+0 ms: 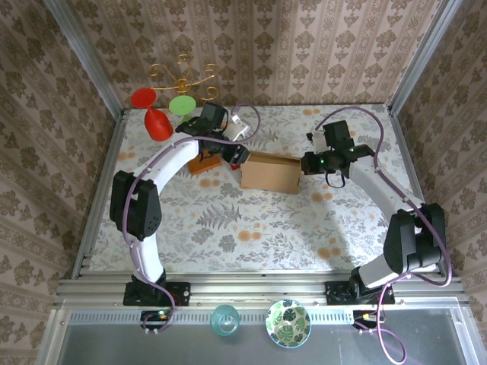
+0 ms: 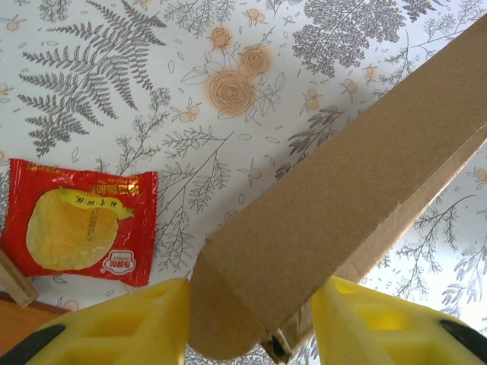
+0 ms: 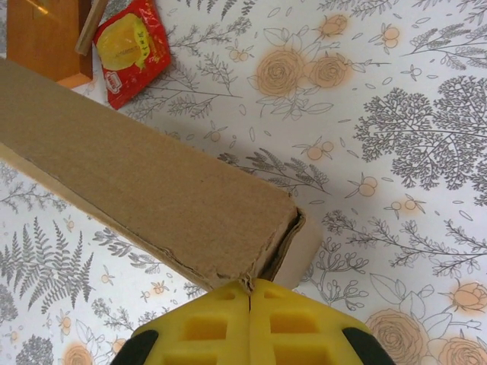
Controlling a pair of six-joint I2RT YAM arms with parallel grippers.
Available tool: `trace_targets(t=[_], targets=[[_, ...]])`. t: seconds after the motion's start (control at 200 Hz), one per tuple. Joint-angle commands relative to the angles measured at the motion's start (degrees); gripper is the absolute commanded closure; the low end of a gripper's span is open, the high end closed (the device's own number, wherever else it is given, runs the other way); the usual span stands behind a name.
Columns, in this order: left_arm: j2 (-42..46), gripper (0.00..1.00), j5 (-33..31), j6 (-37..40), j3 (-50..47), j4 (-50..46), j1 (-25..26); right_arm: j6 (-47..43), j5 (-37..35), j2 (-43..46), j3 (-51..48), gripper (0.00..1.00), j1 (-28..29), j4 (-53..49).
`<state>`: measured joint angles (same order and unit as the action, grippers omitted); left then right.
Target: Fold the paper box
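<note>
Left hand (image 2: pixel 251 293) half open, right hand (image 3: pixel 249 295) closed

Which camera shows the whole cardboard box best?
The top camera: the whole paper box shows there, end to end. The left wrist camera has one end between the yellow fingers of the left gripper. The right wrist camera has the other end, touching the tips of the shut right gripper.

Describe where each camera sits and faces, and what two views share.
Top: above, behind the arms, looking down at the table; both arms show.
Left wrist: looks down past the left gripper at the box end.
Right wrist: looks down past the right gripper at its other end.
Shared: both wrist views show box and packet.
</note>
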<state>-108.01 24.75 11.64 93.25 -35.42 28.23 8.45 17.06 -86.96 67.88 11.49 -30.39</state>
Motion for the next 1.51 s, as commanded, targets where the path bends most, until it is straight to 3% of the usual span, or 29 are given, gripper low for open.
trace_targets(t=[0.0,0.335,0.575,1.07,1.5], targets=[[1.24,0.55,2.53,1.90,0.66,-2.94,-1.12,-1.46,2.01,-1.68,1.97,1.00,-0.29,-4.23],[-0.01,0.60,3.62,3.46,1.95,-4.70,-1.42,-0.80,2.37,-2.43,2.87,1.00,-0.59,-4.99],[-0.93,0.79,4.14,2.74,3.31,-4.34,-1.01,-0.74,2.67,-2.69,3.04,1.00,-0.57,-4.98],[-1.85,0.97,2.84,1.23,6.05,-7.06,-0.02,-0.45,1.32,-3.04,3.49,1.00,-0.57,-5.37],[-2.27,0.98,4.86,-4.89,7.83,-10.41,1.02,2.10,-2.99,-3.34,3.31,1.00,1.66,-5.07]])
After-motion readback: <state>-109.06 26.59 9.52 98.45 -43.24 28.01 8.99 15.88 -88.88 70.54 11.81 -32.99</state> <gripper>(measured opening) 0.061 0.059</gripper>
